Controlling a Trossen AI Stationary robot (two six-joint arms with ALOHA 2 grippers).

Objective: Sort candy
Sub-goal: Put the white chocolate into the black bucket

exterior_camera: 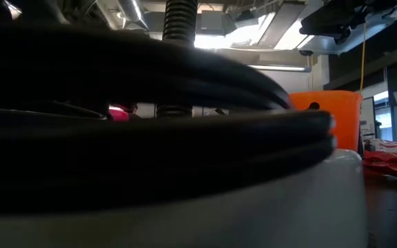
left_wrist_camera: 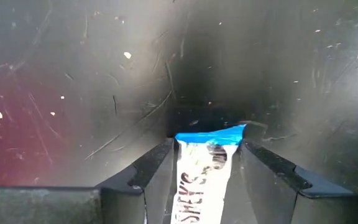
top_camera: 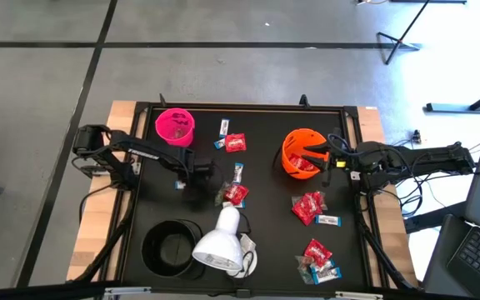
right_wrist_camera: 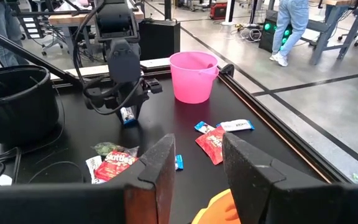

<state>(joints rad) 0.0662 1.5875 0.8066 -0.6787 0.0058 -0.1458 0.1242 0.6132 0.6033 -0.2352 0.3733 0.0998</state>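
My left gripper [top_camera: 180, 177] points down over the black mat [top_camera: 265, 242], between the pink cup [top_camera: 175, 125] and the black cup [top_camera: 172, 247], and is shut on a slim white-and-blue candy bar [left_wrist_camera: 201, 180]. My right gripper [top_camera: 322, 155] hovers open over the orange cup [top_camera: 300, 154], with nothing between its fingers. Loose candy lies flat on the mat: red packets [top_camera: 236, 143] [top_camera: 236, 194] [top_camera: 309, 207] [top_camera: 317, 250] and white-and-blue bars [top_camera: 224, 127] [top_camera: 238, 172] [top_camera: 327, 221]. My left gripper pinches the bar between its two fingers [left_wrist_camera: 154, 174], on the bar's two long edges above its blue lower end [left_wrist_camera: 210, 134]. The fingers come from above, pointing down, along the bar. The bar [right_wrist_camera: 127, 115] hangs upright below them, close over the mat; whether it touches the mat I cannot tell.
A white lamp head [top_camera: 219, 242] lies beside the black cup at the near middle, and the lamp's white base and black cables block most of the low view. The mat has a raised black frame [top_camera: 248, 107]. Bare mat lies between the pink cup and the left gripper. People walk in the room beyond.
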